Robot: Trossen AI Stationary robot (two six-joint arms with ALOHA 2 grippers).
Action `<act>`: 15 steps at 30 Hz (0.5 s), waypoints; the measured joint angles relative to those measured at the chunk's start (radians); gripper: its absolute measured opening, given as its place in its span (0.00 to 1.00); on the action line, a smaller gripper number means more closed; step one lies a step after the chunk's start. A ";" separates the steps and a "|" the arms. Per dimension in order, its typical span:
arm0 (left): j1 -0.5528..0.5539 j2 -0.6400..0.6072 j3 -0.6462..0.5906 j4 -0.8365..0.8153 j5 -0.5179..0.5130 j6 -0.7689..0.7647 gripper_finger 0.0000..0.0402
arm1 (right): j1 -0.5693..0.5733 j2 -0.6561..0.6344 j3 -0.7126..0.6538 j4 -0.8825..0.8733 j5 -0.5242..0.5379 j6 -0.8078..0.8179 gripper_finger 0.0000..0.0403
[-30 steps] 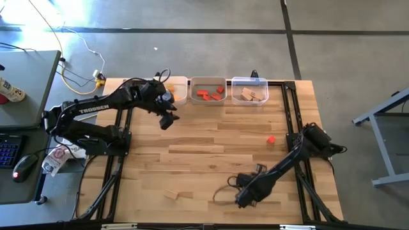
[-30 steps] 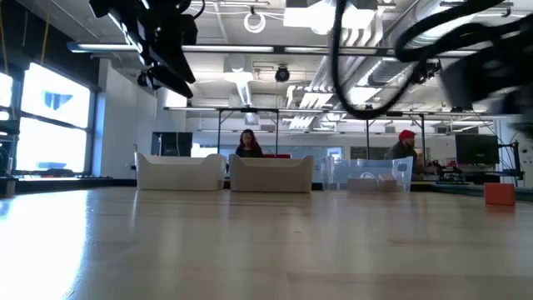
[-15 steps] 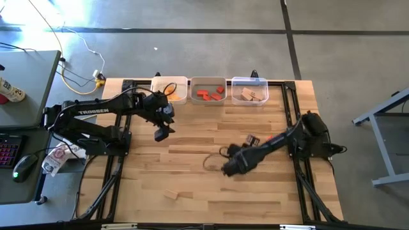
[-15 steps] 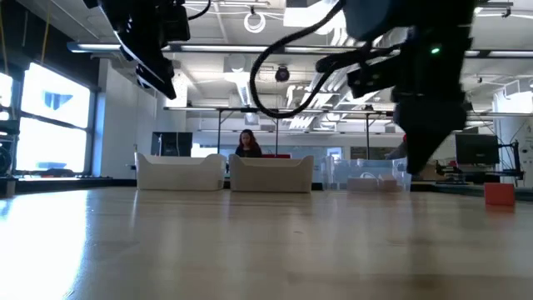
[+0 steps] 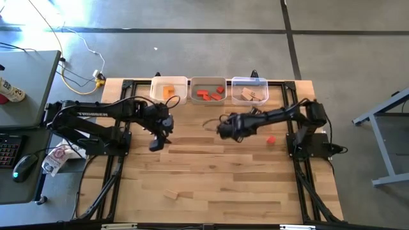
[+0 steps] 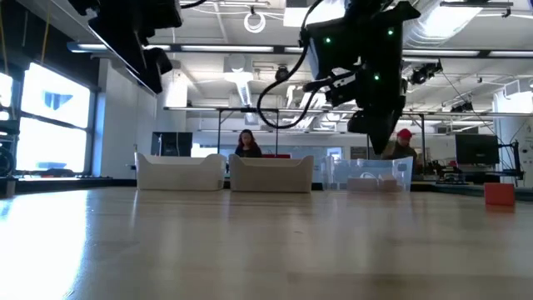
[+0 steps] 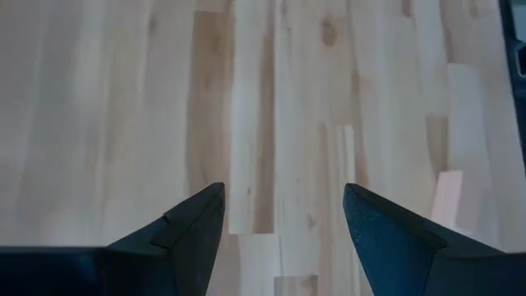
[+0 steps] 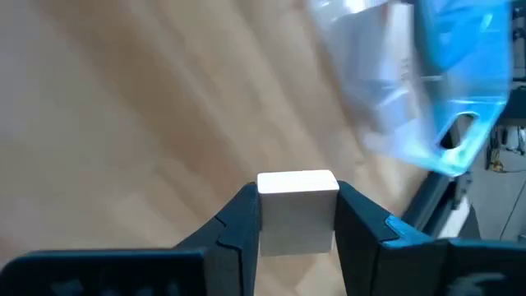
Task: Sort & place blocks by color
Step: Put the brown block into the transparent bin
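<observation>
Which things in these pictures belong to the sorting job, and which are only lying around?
Job:
- pale block held in right gripper
- red block on table
- pale block near front edge
- three bins

Lying around:
- mouse
- floor cables

A pale natural-wood block (image 8: 297,210) is seen between dark fingers (image 8: 237,224); a red block (image 5: 271,140) is set on the light striped bench (image 5: 211,179).

My right gripper (image 8: 296,234) is clamped on a pale block (image 8: 297,211), arm stretched out sideways. My left gripper (image 7: 283,226) hangs with fingers spread.
</observation>
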 joint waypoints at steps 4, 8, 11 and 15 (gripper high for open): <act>-0.053 0.000 0.000 -0.001 0.000 0.000 0.59 | -0.094 -0.057 0.000 0.011 0.034 -0.044 0.24; -0.108 0.000 0.000 -0.002 0.000 0.001 0.59 | -0.191 -0.106 0.000 0.047 0.059 -0.085 0.24; -0.146 0.000 0.000 -0.001 0.000 0.000 0.59 | -0.261 -0.130 0.001 0.095 0.060 -0.112 0.24; -0.193 0.000 0.000 0.001 0.000 -0.001 0.59 | -0.345 -0.142 0.001 0.194 0.040 -0.154 0.24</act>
